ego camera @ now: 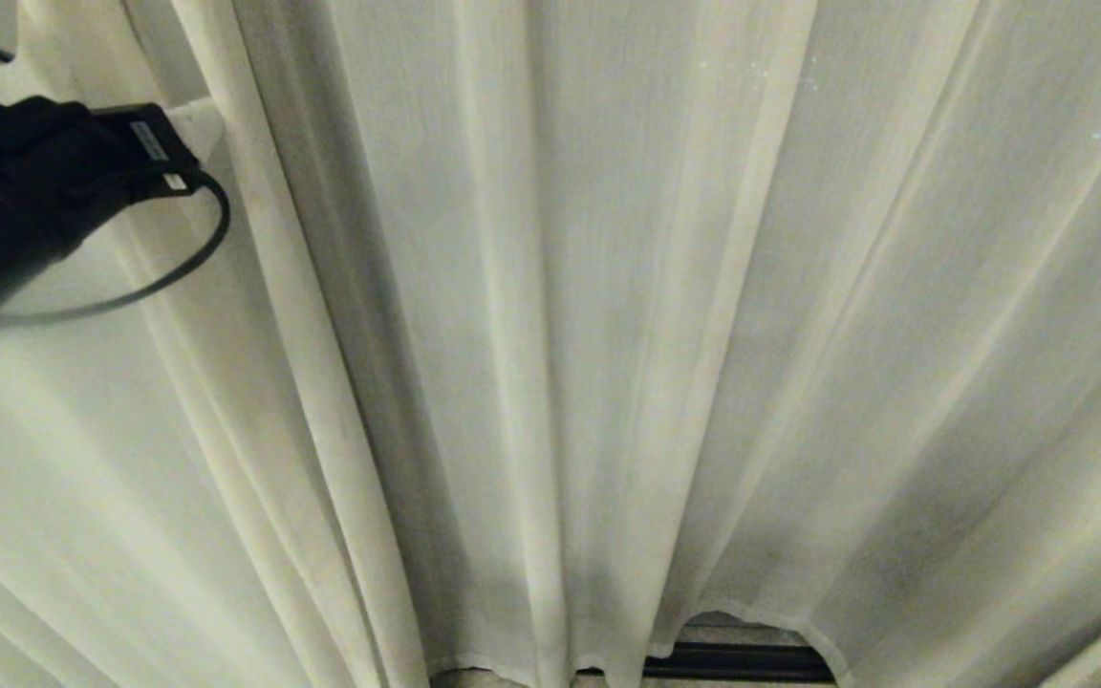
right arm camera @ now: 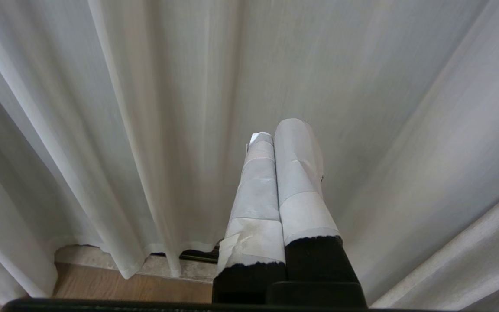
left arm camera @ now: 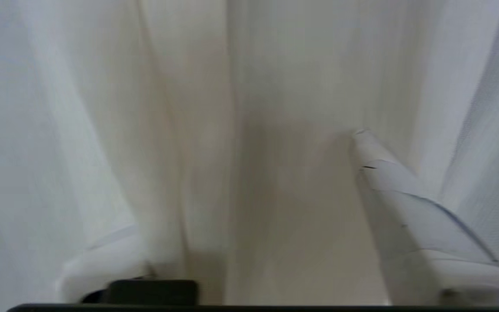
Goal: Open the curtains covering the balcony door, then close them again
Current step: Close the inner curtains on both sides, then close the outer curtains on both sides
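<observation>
Low down, the curtains point(ego camera: 608, 334) hang over a dark door track point(ego camera: 732, 661).

The left arm point(ego camera: 15, 201) is a bulky black shape with a black block at its end that carries small pale labels. A thin black cable point(ego camera: 183, 263) loops out from it in a wide curve. The left pincer point(left arm camera: 249, 208) has pale fingers point(left arm camera: 401, 208) wrapped in white tape (a dark seam shows along one edge). The right pincer point(right arm camera: 277, 134) has two rounded fingers point(right arm camera: 256, 190) bound in overlapping bands of greyish-white tape, frayed where the tape ends over black bases.
</observation>
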{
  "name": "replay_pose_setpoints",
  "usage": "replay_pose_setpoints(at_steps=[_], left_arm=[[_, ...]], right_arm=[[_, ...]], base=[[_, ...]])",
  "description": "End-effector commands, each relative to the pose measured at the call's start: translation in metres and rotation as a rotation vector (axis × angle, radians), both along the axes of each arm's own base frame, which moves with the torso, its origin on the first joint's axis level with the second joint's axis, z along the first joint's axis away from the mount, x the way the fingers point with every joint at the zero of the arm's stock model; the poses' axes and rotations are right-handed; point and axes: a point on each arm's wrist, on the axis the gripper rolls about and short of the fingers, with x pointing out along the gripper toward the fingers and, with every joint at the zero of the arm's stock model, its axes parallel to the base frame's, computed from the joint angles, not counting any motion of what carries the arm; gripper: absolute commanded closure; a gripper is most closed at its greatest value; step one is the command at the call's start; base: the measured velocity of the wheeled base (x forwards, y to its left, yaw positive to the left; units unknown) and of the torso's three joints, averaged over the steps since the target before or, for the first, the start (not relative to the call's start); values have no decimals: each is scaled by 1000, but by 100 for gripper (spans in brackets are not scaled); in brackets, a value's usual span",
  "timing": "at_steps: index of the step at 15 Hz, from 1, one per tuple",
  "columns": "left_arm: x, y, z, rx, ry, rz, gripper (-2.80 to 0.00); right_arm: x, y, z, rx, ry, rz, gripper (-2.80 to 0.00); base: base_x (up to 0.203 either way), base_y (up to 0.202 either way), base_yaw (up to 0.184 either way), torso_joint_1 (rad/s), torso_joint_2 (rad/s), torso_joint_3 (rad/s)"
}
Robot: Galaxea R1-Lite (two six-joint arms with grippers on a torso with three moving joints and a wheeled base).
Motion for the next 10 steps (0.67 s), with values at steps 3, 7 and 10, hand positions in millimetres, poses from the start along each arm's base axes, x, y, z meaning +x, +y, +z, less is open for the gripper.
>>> replay_pose_setpoints(at_steps=[3,7,10], left_arm=[[-37,9,-3,-2,-12,26,-280],[-63,12,-13,-2,-2,34,-280],[-72,13,-16,-3,-3,35,-280]], right_arm=[[0,0,0,-1,2,1,0],[0,0,0,-1,2,1,0],[0,0,0,-1,2,1,0]], base=[[0,0,0,0,0,0],[0,0,0,0,0,0],[0,0,0,0,0,0]])
